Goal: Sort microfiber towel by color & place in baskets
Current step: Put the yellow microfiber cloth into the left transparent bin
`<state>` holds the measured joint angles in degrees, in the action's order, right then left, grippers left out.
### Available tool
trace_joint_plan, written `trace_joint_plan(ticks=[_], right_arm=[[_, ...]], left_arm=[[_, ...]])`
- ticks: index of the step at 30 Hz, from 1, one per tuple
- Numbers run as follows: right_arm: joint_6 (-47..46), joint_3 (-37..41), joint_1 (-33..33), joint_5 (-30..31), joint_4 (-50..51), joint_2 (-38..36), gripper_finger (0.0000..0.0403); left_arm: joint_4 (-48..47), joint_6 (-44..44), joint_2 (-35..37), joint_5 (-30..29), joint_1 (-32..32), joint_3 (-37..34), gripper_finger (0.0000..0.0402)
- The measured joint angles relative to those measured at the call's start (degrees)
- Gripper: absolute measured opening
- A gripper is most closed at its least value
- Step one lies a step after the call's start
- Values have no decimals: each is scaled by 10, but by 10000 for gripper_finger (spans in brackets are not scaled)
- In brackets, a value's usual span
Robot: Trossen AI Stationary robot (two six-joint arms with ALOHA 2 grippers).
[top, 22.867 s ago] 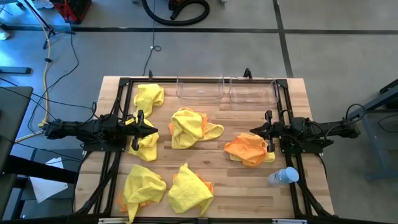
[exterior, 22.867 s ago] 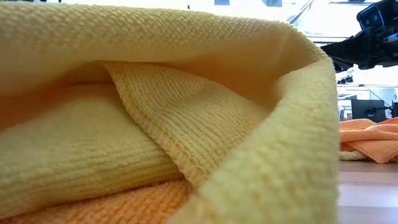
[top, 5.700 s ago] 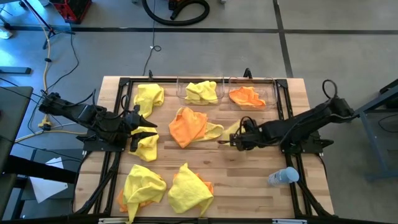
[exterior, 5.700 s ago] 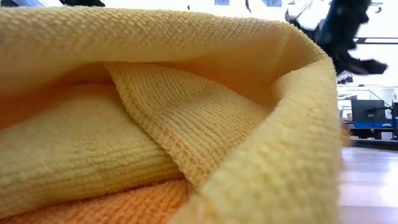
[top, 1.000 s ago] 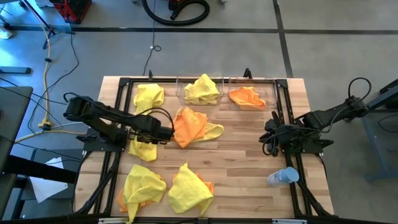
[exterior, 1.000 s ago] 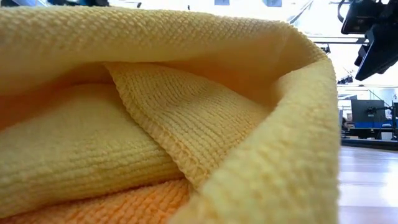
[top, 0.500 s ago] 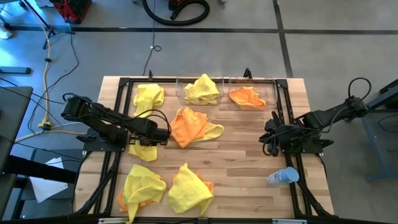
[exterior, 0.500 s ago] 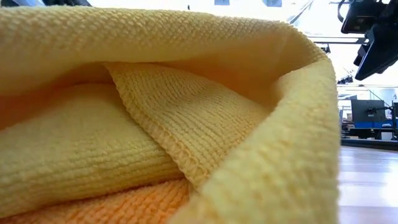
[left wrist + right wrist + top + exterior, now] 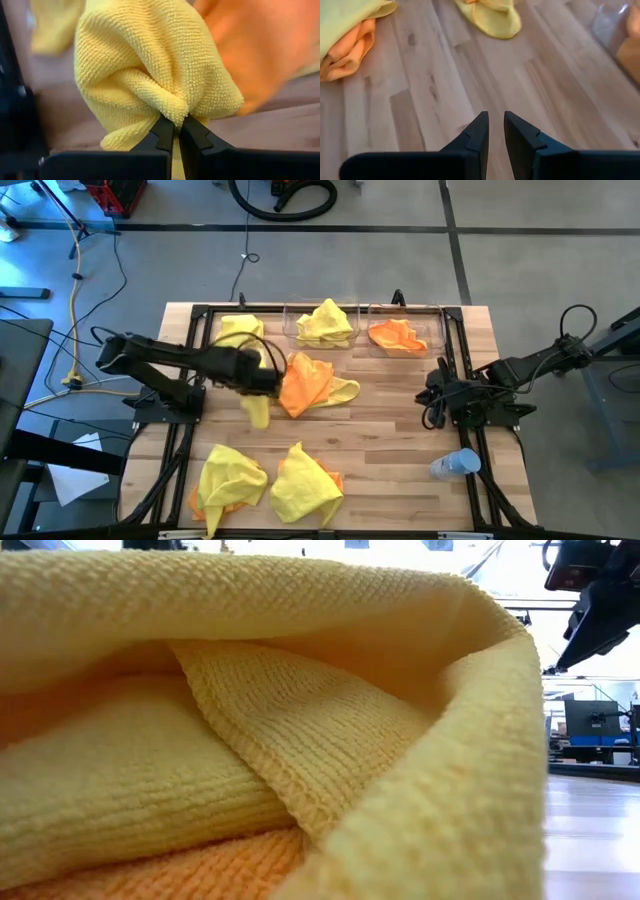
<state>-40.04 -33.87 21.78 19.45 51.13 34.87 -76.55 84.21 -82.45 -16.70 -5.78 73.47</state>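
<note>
We're looking down on the pale wooden slatted table [image 9: 400, 470] with its black metal frame, and the dark left arm reaches in across its left half. Its left gripper [image 9: 262, 383] sits just beside the rumpled orange microfiber towel [image 9: 303, 383] near the table's middle, and we can see its fingers [image 9: 162, 134] pressed together, pinching a fold of a bright yellow microfiber towel [image 9: 150, 75] that hangs bunched below the gripper, lifted off the wood. At the far edge we have the two clear plastic baskets side by side: the left basket [image 9: 291, 328] holds a yellow cloth [image 9: 325, 322], the right basket [image 9: 437, 332] holds an orange cloth [image 9: 396, 335]. Another yellow towel [image 9: 240, 330] lies at the far left, partly behind the arm, and a yellow corner [image 9: 342, 390] pokes out from under the orange one in the middle. Along the near edge we've got two more heaps, a yellow towel [image 9: 230, 477] over orange on the left and a yellow towel [image 9: 303, 485] with orange peeking out beside it, which fills the low view almost entirely. Over on the right side the right gripper [image 9: 496, 131] waits above bare wood, fingers nearly together with a thin slot between them, holding nothing. Smallest of all, the clear plastic bottle with a blue cap [image 9: 455, 464] lies near the right front corner.
</note>
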Motion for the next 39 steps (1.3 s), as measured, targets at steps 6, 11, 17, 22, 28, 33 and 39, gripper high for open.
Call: trace_joint_plan(ticks=[6,11,17,22,28,33,39], right_arm=[[-2,0,0,23,-4,0,53],[-15,0,0,56,-19,0,53],[-15,0,0,96,-29,0,53],[-22,0,0,134,-31,0,53],[-65,0,0,185,-33,0,53],[-65,0,0,227,-36,0,53],[-93,0,0,288,-47,0,53]], left_arm=[[-6,-100,0,-128,11,153,1],[93,-269,-2,-165,77,212,0],[210,-479,-31,-125,186,245,0],[228,-601,-71,-26,276,246,0],[232,-747,-134,8,338,246,0],[232,-832,-198,63,360,246,0],[225,-864,-281,74,370,246,0]])
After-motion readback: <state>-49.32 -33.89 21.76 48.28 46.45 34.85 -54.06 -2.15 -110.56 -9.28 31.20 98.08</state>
